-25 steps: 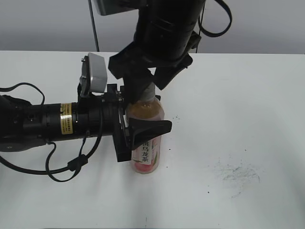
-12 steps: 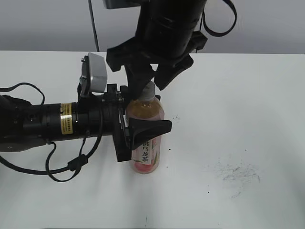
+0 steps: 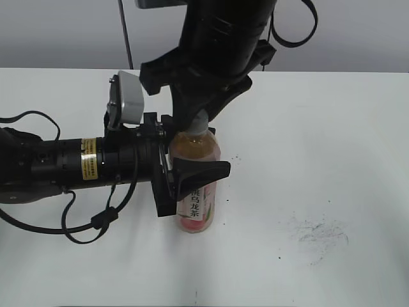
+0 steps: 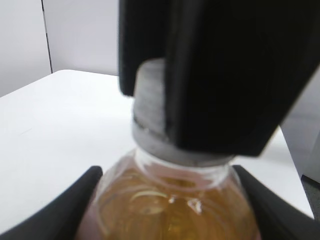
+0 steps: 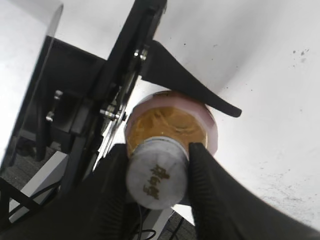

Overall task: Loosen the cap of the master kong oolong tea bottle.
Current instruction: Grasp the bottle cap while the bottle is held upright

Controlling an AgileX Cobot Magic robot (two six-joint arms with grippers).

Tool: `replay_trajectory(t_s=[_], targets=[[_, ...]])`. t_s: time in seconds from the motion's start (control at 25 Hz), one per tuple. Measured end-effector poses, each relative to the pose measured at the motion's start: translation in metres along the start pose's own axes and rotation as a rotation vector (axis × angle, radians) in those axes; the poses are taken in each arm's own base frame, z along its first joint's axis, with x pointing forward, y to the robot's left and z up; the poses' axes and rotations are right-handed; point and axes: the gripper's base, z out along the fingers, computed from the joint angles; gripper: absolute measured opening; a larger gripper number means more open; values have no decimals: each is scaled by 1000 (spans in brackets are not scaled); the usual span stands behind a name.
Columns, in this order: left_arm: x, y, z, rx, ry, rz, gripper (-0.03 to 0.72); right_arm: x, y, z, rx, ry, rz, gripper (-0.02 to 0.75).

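Note:
The master kong oolong tea bottle (image 3: 195, 192) stands upright on the white table, amber tea inside, pink label low on it. My left gripper (image 3: 190, 171) is shut on the bottle's body from the left; its black fingers flank the bottle's shoulder (image 4: 170, 205) in the left wrist view. My right gripper (image 3: 199, 121) comes down from above and is shut on the cap (image 5: 157, 172), a white-grey ribbed cap with a faint mark on top. The cap (image 4: 150, 100) is partly hidden behind the right gripper's black finger.
The white table (image 3: 319, 160) stretches right, with dark scuff marks (image 3: 316, 233) at the front right. My left arm (image 3: 64, 166) lies across the left side with loose cables. A grey wall stands behind.
My right gripper has turned and shifted slightly around the cap, sitting a little higher over it. The bottle and left gripper have not moved.

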Motion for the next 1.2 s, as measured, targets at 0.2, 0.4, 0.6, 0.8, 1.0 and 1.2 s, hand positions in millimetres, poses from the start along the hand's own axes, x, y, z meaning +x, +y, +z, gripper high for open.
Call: replay_trajectory(t_s=[0.2,0.4,0.6,0.8,1.0,1.2], targets=[[0,0,0,-1,1,0,447,0,0,0,-4,0,-161,281],[0,0,0,0,1,0,447,0,1,0,-6,-1,-492,279],[0,0,0,1,2,1,447,0,1,-1,-9,-7,-948,275],[0,0,0,2,2,4,447,0,1,-1,-12,-8,-1447,275],[0,0,0,3,1,4,447,1,1,-2,-12,-11,-1961,275],[0,0,0,-2,0,1,447,1,1,-2,-10,-14,-2323,275]])
